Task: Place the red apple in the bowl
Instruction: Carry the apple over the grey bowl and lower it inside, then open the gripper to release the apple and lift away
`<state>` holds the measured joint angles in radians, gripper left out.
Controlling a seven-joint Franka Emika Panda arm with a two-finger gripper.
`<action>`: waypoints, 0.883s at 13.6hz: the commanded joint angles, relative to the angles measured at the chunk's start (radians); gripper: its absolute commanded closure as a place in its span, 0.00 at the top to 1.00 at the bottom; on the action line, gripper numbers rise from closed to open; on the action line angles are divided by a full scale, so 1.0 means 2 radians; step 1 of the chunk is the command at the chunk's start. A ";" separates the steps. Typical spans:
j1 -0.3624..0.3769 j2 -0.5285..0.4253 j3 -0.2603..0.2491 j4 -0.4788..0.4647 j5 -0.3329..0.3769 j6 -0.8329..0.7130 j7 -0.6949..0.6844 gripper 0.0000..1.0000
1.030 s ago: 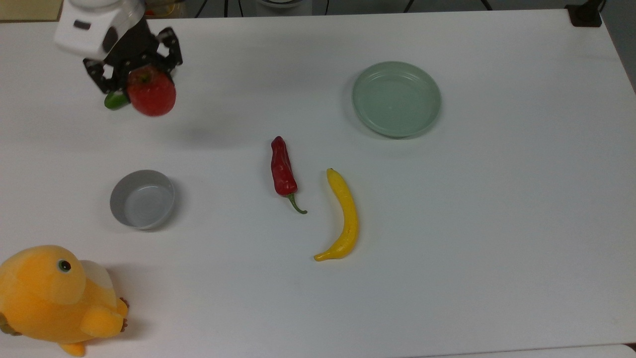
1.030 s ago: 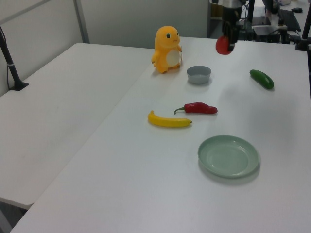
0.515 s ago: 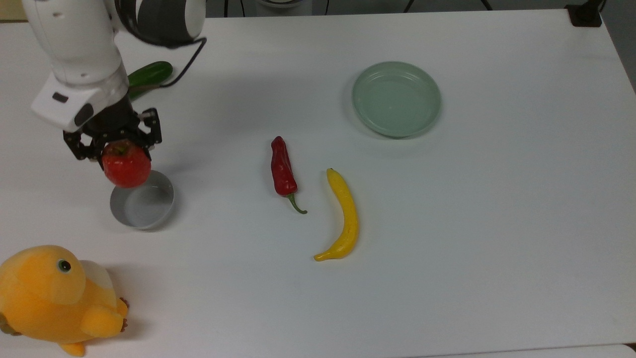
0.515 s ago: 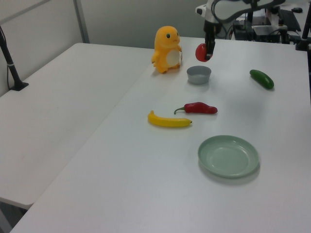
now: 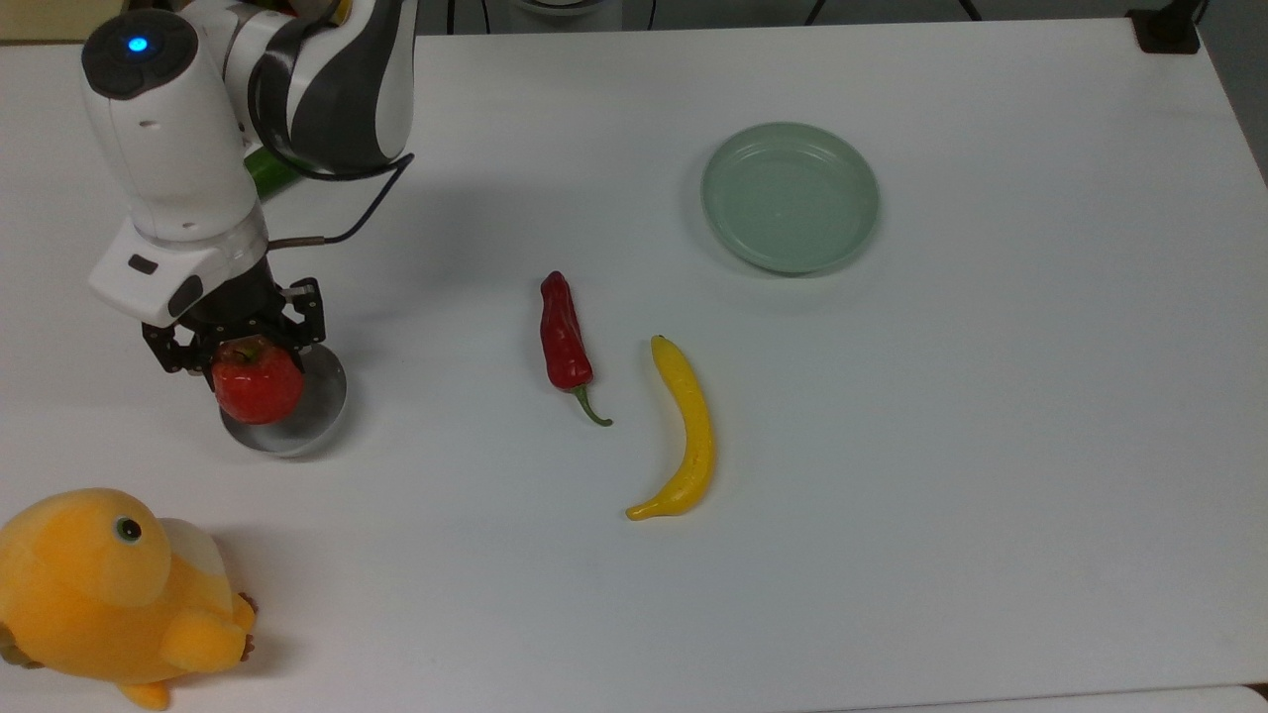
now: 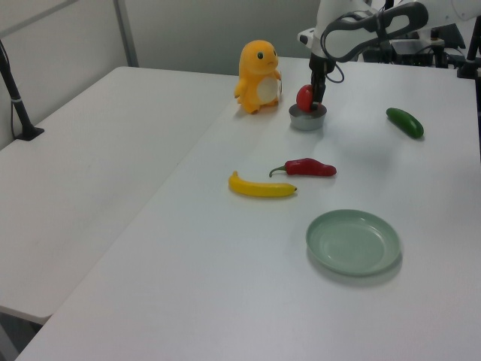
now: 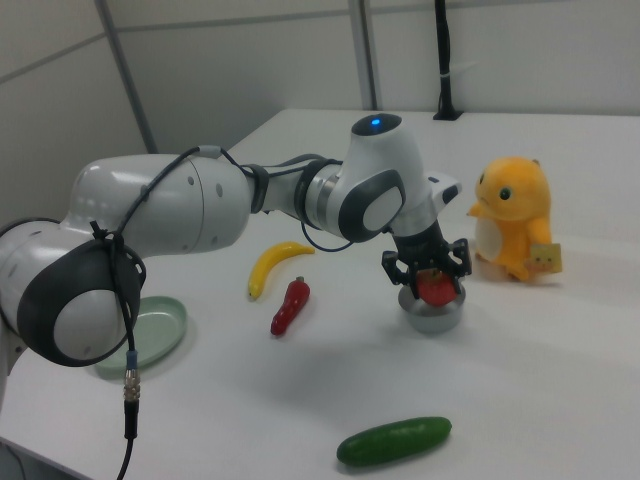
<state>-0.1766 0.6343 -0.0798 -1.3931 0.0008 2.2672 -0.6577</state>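
Observation:
My gripper point(image 5: 238, 349) is shut on the red apple point(image 5: 258, 382), holding it from above. The apple point(image 6: 304, 97) hangs right over the small grey bowl point(image 5: 315, 404), low enough to sit at its rim; whether it touches the bowl cannot be told. In the right view the apple point(image 7: 437, 287) covers most of the bowl's point(image 7: 432, 319) opening, under the gripper point(image 7: 427, 262). In the left view the gripper point(image 6: 316, 92) stands just above the bowl point(image 6: 307, 120).
A red chili pepper point(image 5: 564, 334) and a yellow banana point(image 5: 686, 428) lie mid-table. A pale green plate point(image 5: 790, 196) sits toward the top view's right. An orange plush toy point(image 5: 104, 594) stands near the bowl. A green cucumber point(image 6: 404, 122) lies behind the arm.
The gripper carried the apple from high beside the cucumber over to the bowl and lowered it onto the bowl's opening. Nothing else moved.

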 commanded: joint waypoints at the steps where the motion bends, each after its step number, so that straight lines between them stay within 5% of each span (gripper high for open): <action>1: 0.005 0.005 -0.002 -0.001 0.004 0.010 0.007 0.60; 4: 0.006 0.004 -0.002 -0.008 0.001 0.011 0.007 0.91; 6: 0.006 -0.004 -0.002 -0.009 -0.003 0.008 0.007 1.00; 12: 0.008 -0.096 0.002 -0.061 -0.003 -0.003 0.033 1.00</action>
<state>-0.1703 0.5991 -0.0769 -1.3998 0.0001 2.2692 -0.6461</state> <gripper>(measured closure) 0.000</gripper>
